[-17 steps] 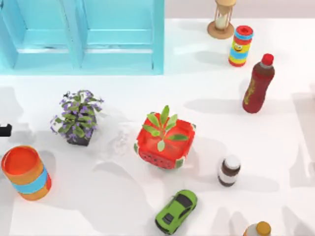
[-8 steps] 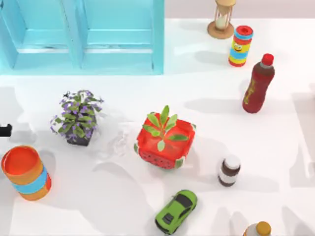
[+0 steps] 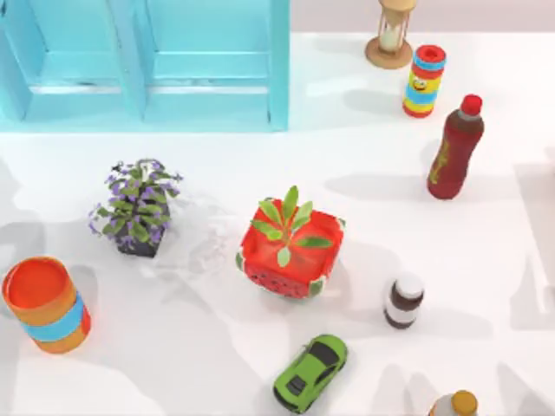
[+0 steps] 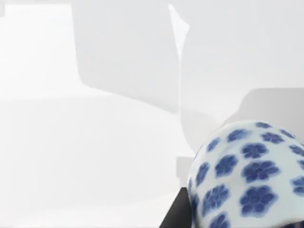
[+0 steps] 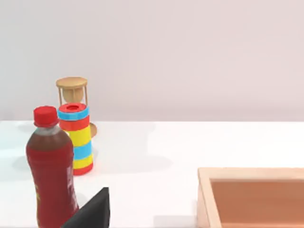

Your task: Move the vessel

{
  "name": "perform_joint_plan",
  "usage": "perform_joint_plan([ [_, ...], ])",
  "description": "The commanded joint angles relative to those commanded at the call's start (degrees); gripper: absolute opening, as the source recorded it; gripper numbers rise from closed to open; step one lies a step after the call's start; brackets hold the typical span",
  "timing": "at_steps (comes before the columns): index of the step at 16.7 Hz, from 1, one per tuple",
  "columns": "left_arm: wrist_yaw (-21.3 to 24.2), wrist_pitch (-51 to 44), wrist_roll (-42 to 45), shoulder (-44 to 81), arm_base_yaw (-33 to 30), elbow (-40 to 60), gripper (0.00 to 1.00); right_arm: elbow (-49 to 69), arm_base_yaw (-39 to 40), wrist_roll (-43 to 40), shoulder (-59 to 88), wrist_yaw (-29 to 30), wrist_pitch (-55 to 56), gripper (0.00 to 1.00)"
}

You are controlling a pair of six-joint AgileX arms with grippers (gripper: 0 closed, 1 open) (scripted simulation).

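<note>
The vessel (image 3: 45,303), a squat orange cup with a red-orange inside and a light-blue band, stands upright near the table's front left corner. Nothing touches it. A dark part of my left gripper (image 4: 175,216) shows in the left wrist view over bare white table, beside a white rounded object with blue flowers (image 4: 247,175). In the right wrist view, a dark wedge of my right gripper (image 5: 92,211) sits near the red bottle (image 5: 51,171).
A purple-flowered plant (image 3: 136,208) stands behind the vessel. The watermelon planter (image 3: 290,251), green toy car (image 3: 310,373) and small brown jar (image 3: 404,301) fill the middle. Red bottle (image 3: 455,149), striped tube (image 3: 424,81) and hourglass (image 3: 392,35) stand back right; blue cabinet (image 3: 147,61) back left.
The dark gripper tip at the top view's left edge, just above the vessel, has slid out of that view. The vessel has not moved.
</note>
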Motion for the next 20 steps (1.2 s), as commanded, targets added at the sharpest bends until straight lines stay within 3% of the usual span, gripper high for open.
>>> perform_joint_plan([
  [10,0.0,-17.5,19.77,9.79,19.73,27.61,0.0,0.0,0.0,0.0,0.0,0.0,0.0,1.0],
  [16,-0.03,-17.8,20.59,9.9,20.28,28.13,0.0,0.0,0.0,0.0,0.0,0.0,0.0,1.0],
  [20,0.09,-12.85,20.59,11.1,20.38,23.97,0.0,0.0,0.0,0.0,0.0,0.0,0.0,1.0],
])
